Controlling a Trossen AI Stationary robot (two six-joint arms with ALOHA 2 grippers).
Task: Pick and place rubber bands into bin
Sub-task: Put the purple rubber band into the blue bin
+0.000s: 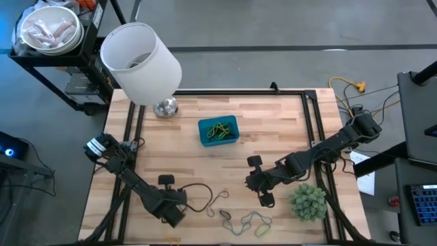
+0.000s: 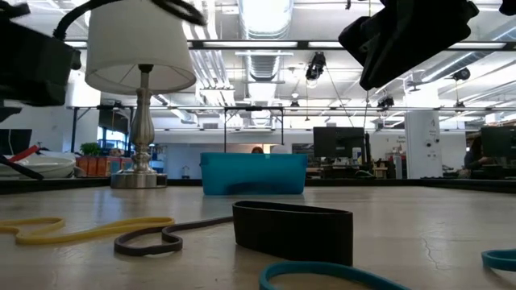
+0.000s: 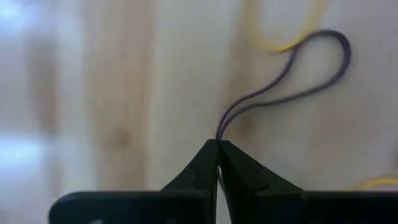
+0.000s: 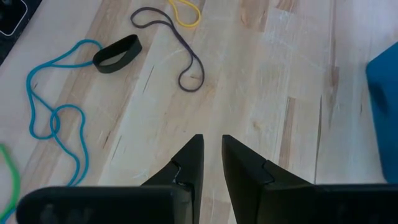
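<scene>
My left gripper [image 3: 219, 144] is shut on a thin dark grey rubber band [image 3: 292, 87]. It stands near the table's front left [image 1: 179, 207] and points down. A yellow rubber band [image 3: 280, 34] lies just past the dark band's far loop. The blue bin [image 1: 218, 130] sits mid-table with green and yellow bands inside. My right gripper [image 4: 212, 146] hovers nearly shut over bare wood right of centre [image 1: 265, 199], nothing between its fingers. A wide black band [image 4: 117, 53], a blue band [image 4: 56, 112] and a green one [image 4: 5, 177] lie loose near the front edge. My left gripper pinches one narrow end of the dark grey band [image 3: 219, 132] between its two fingertips, where the loop's two strands run together. The fingers come from above, pointing down. The band trails away from the tips, and its far loop [image 3: 336, 46] rests on the wood beside the yellow band.
A white lampshade on a metal base [image 1: 140, 58] stands at the table's far left. A bushy green plant ball [image 1: 307, 201] sits at the front right, close to my right arm. Black rails [image 1: 311, 123] run along the table's sides. Bare wood lies between the loose bands and the bin.
</scene>
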